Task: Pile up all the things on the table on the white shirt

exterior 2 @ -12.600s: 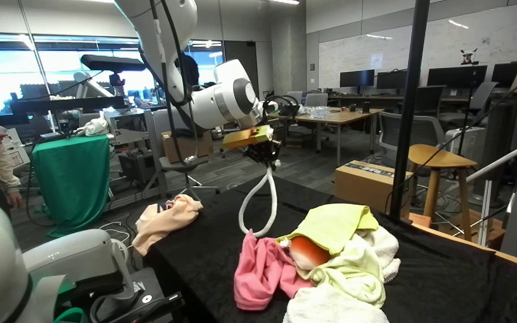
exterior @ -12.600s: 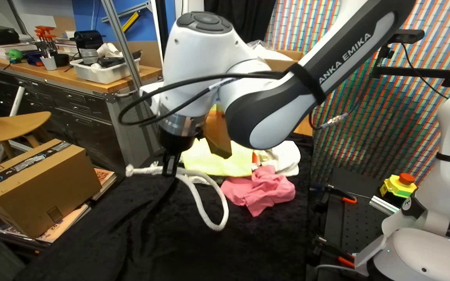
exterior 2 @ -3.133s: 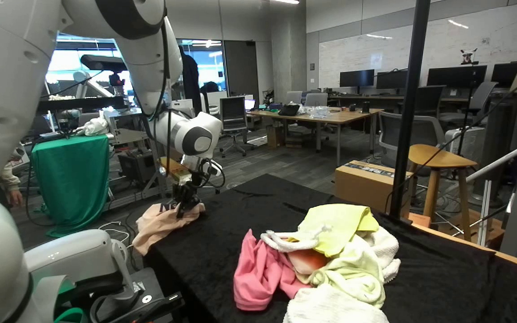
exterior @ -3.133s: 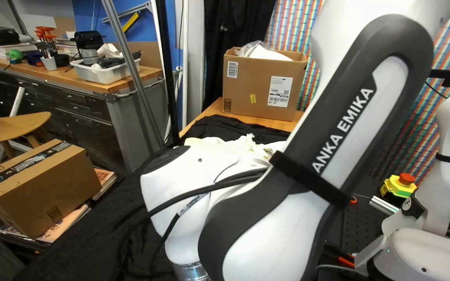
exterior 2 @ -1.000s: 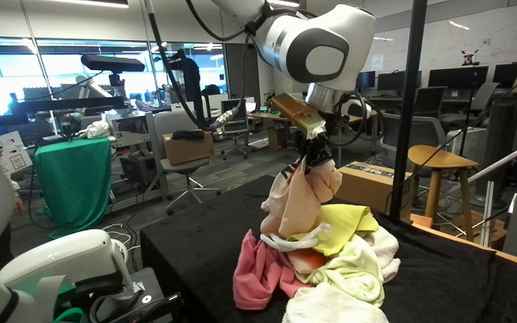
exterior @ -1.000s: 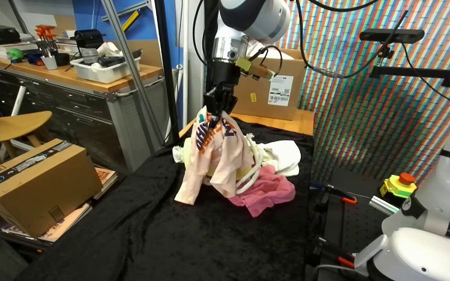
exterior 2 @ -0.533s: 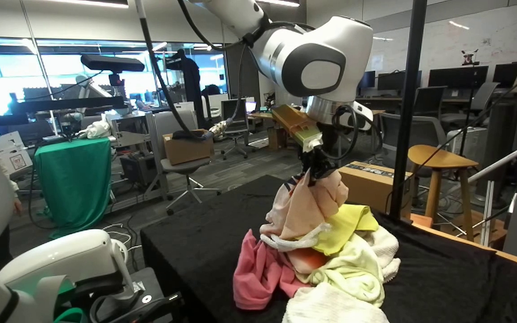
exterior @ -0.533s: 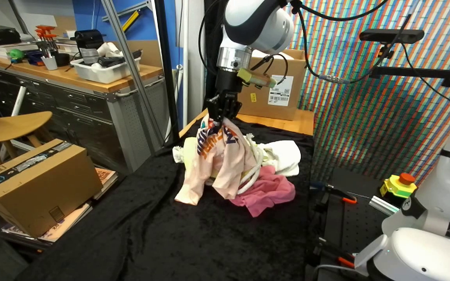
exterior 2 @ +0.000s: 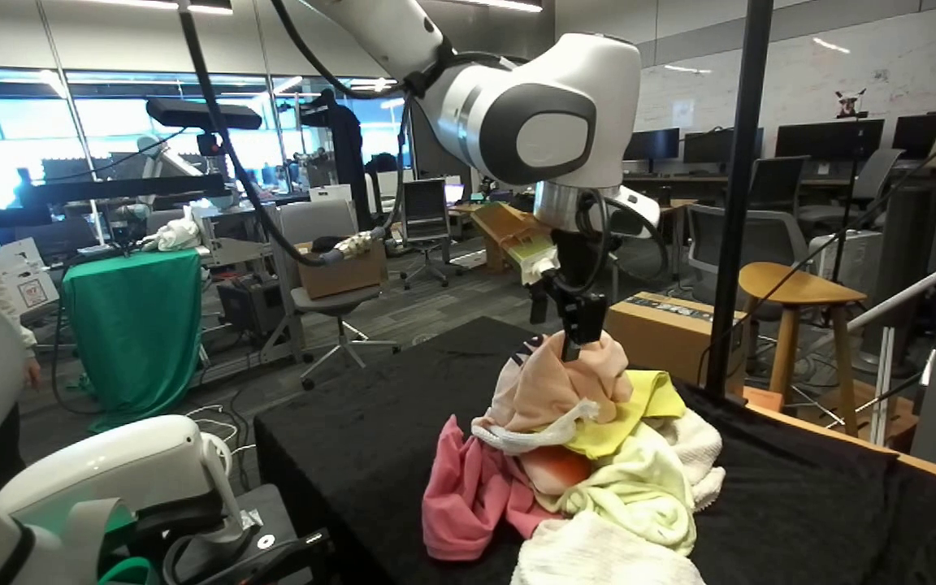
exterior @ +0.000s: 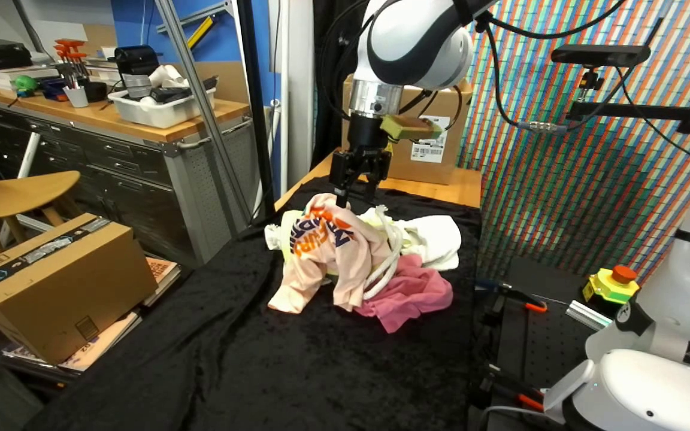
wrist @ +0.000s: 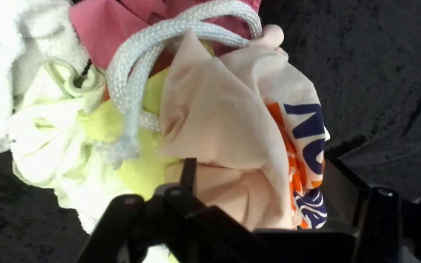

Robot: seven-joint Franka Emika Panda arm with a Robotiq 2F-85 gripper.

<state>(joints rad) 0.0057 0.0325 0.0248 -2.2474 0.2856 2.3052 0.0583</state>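
resting crumpled, the peach shirt (exterior: pixel 334 251) lies over the yellow cloth (exterior 2: pixel 648 398), its long axis running from about one o'clock to seven in an exterior view, one loose end pointing to seven, another between five and six. the white rope (exterior: pixel 392 262) curves against it at three, the pink cloth (exterior: pixel 411 290) lies at four, the white cloth (exterior: pixel 439 239) farther out, all on the black cover (exterior: pixel 297 371). in the wrist view the gripper (wrist: pixel 260 160) stands wide, its fingers (wrist: pixel 188 175) at eight and four around the shirt; touching or not, i cannot tell. the arm (exterior: pixel 414 54) slants in from one o'clock, wrist (exterior: pixel 374 99) nearly upright, aimed at six
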